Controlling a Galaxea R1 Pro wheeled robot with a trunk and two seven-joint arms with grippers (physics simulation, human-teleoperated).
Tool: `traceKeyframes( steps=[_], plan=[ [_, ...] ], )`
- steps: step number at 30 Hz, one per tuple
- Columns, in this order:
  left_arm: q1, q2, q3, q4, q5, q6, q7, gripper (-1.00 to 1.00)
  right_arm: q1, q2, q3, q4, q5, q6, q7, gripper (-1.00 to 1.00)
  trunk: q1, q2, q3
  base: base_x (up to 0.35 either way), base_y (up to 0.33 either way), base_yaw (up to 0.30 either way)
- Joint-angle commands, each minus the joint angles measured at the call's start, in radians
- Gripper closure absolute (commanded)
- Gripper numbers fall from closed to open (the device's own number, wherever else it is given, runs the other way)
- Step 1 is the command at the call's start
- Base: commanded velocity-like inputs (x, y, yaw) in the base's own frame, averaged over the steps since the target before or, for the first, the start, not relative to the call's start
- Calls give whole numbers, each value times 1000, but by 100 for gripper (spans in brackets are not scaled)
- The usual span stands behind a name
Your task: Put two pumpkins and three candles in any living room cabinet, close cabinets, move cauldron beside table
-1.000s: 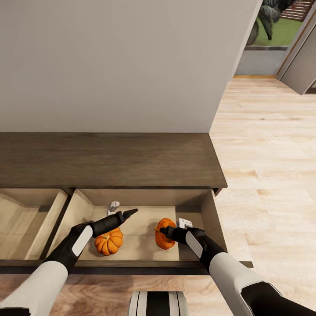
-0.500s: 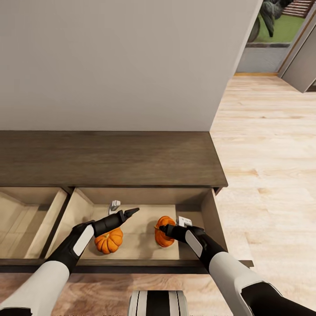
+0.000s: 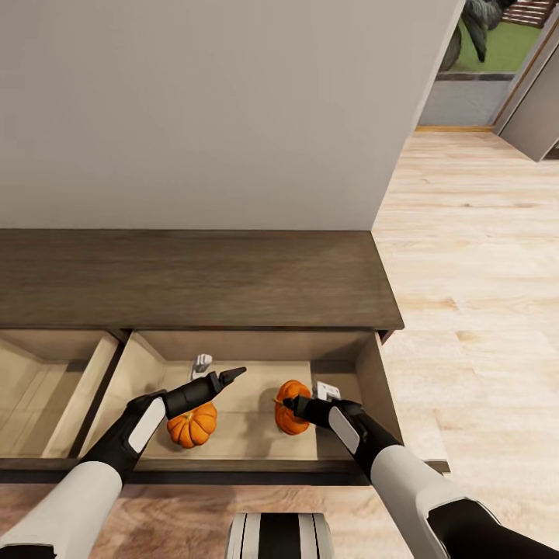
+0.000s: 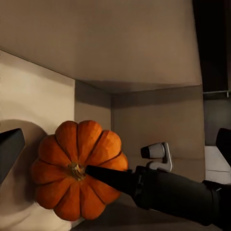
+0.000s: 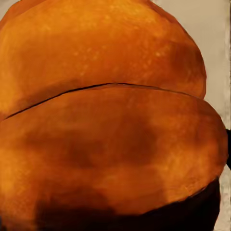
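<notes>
**Two pumpkins in the open cabinet drawer, both arms reaching in**

While both arms reach into the open drawer (image 3: 373, 388) of the long dark brown cabinet (image 3: 194, 279), two orange pumpkins sit on its pale beige floor.

Landmark: the open drawer.

- Left pumpkin (image 3: 192, 425): near the drawer's front, left of its middle, upright, stem up. The left gripper (image 3: 231, 376) hovers above and just behind it, pointing toward the drawer's right side. Fingers look spread, with nothing between them; in the left wrist view one dark finger (image 4: 10, 151) shows at one edge and another at the opposite edge.
- Right pumpkin (image 3: 290, 407): right of the drawer's middle, tipped on its side. The right gripper (image 3: 289, 402) is at this pumpkin, its fingertips on or against the orange surface. In the left wrist view a dark finger of the right gripper (image 4: 108, 175) lies across the ribbed pumpkin (image 4: 77, 175) near its stem. The right wrist view sits so close to the orange skin (image 5: 110, 115) that I cannot tell whether the fingers clamp it or merely touch.
- Small white object (image 3: 202, 362): near the drawer's back wall, behind the left gripper. Another white piece (image 3: 327, 392) lies just right of the right pumpkin.
- A second drawer (image 3: 46, 388) stands open left of the landmark drawer.
</notes>
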Motion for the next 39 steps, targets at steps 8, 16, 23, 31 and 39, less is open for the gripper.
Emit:
traceKeyframes(
  steps=[8, 16, 23, 31, 39],
  plan=[
    [0, 5, -4, -1, 23, 9, 1, -100, 0, -6, 4, 54, 1, 5, -2, -100, 0, 0, -1, 0, 0, 0],
    [0, 6, -4, -2, 24, 9, -3, -100, 1, -7, -2, 50, 2, 4, -3, -100, 0, 0, -1, 0, 0, 0],
    [0, 6, -4, -2, 24, 9, -3, -100, 0, -7, -3, 31, 2, 4, -33, -100, 0, 0, -1, 0, 0, 0],
    [0, 7, -4, -2, 24, 9, -23, -100, 0, -7, -4, 2, 2, 5, -67, -100, 0, 0, -1, 0, 0, 0],
    [0, 7, -4, -2, 24, 9, -26, -100, 1, -5, -2, -27, 4, 5, -165, -100, 0, 0, -1, 0, 0, 0]
  ],
)
